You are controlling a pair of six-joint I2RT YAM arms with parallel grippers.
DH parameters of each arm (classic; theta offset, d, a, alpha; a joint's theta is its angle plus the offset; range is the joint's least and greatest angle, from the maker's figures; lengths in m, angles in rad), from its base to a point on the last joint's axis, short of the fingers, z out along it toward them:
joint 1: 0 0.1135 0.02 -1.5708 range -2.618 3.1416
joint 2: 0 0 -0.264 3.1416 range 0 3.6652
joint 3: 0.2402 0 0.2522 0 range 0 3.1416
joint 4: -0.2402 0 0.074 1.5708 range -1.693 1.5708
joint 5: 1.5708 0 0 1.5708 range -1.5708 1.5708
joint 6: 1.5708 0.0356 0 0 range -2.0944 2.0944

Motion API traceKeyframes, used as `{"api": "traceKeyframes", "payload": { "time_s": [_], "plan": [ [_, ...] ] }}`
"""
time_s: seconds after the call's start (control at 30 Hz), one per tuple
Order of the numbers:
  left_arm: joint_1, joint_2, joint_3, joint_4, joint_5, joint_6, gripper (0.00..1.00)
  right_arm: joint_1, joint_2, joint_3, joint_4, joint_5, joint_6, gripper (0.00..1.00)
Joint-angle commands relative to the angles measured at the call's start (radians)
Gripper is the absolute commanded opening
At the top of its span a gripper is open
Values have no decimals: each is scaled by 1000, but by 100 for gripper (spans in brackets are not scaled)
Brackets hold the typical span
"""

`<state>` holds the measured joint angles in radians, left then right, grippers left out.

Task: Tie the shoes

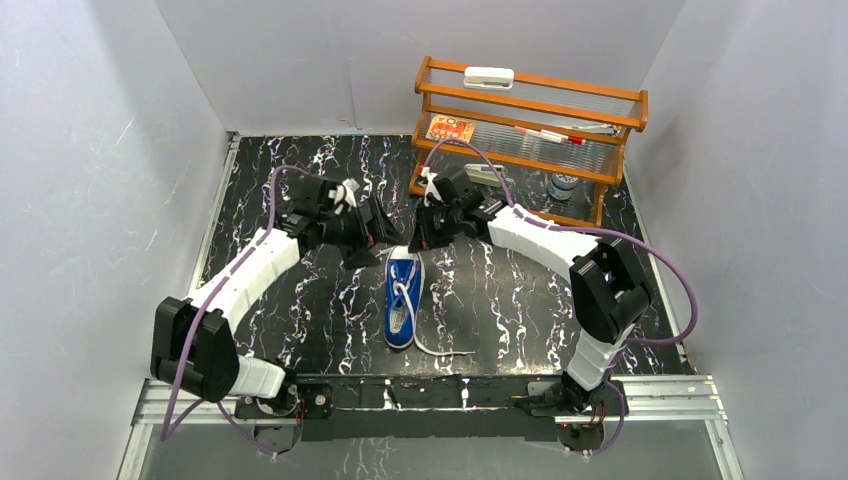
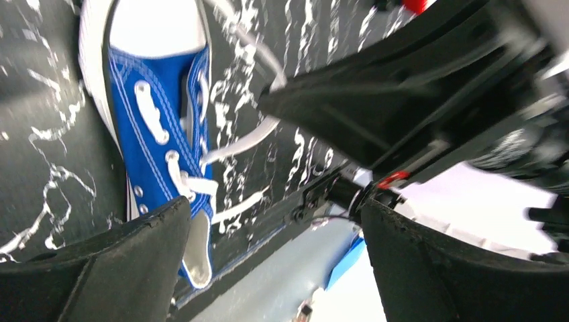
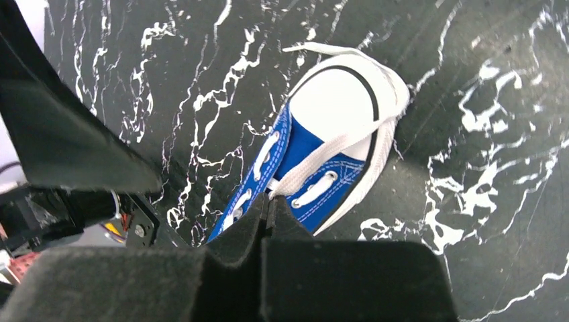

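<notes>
A small blue sneaker (image 1: 403, 305) with a white toe cap lies on the black marbled table, toe away from the arms' bases. One white lace (image 1: 445, 352) trails off to the right of the heel. My right gripper (image 1: 416, 243) hangs over the toe end. Its tips (image 3: 272, 200) are shut on a white lace (image 3: 335, 149) that runs from them across the toe cap (image 3: 335, 100). My left gripper (image 1: 375, 240) hovers just left of the toe. Its jaws (image 2: 274, 204) stand wide open and hold nothing, with the shoe (image 2: 158, 134) below its left finger.
A wooden rack (image 1: 530, 120) stands at the back right, holding a white block (image 1: 488, 75), markers, an orange card (image 1: 450, 128) and a bottle (image 1: 563, 185). Grey walls close in three sides. A metal rail (image 1: 430, 395) runs along the near edge.
</notes>
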<state>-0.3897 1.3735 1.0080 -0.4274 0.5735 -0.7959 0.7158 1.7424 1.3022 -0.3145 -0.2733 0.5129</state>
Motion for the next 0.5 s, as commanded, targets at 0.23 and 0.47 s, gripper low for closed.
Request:
{"api": "traceKeyframes", "payload": {
  "time_s": [0.23,0.47],
  "plan": [
    [120,148,79,267,233,-244,93,-9,-46,-4,266,-299,-183,0],
    [68,332,115,232,279,-333,75,-9,-63,-35,299,-325,-190,0]
  ]
}}
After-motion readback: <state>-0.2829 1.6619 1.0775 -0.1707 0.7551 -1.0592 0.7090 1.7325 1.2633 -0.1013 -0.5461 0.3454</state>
